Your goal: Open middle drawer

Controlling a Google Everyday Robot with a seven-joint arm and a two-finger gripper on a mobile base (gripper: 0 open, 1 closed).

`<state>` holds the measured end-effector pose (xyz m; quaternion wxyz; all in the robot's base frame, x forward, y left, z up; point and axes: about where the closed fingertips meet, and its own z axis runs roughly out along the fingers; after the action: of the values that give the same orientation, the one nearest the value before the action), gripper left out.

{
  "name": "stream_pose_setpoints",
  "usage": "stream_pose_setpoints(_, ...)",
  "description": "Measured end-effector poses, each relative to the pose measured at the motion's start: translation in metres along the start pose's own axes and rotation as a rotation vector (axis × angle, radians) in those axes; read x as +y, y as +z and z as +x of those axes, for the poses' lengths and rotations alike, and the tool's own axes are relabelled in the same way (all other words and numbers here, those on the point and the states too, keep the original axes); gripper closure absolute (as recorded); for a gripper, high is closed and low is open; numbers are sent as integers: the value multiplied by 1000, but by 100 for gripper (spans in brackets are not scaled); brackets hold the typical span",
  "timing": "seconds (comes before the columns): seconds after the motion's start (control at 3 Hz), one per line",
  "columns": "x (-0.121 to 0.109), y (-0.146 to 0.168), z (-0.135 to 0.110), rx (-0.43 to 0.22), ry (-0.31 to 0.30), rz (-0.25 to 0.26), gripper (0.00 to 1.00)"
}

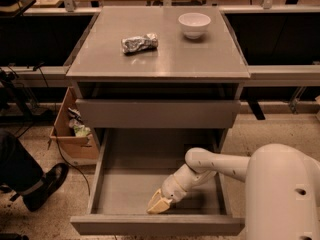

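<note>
Hand [159,204], tan and wedge-shaped, inside boxy grey middle drawer [150,225]

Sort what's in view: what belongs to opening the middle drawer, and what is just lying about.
Belongs to the job:
- middle drawer, standing pulled out
- pincer, down inside that drawer near its front

Just lying about:
- white bowl on the cabinet top
- crumpled foil packet on the cabinet top
- closed drawer front above
- cardboard box on the floor beside the cabinet
</note>
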<state>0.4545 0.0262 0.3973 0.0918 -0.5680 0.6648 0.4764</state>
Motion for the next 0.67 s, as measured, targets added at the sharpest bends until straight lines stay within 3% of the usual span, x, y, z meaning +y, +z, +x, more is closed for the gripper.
stream_pose_setpoints(0.67,34,0,9,-21,26,-34,100)
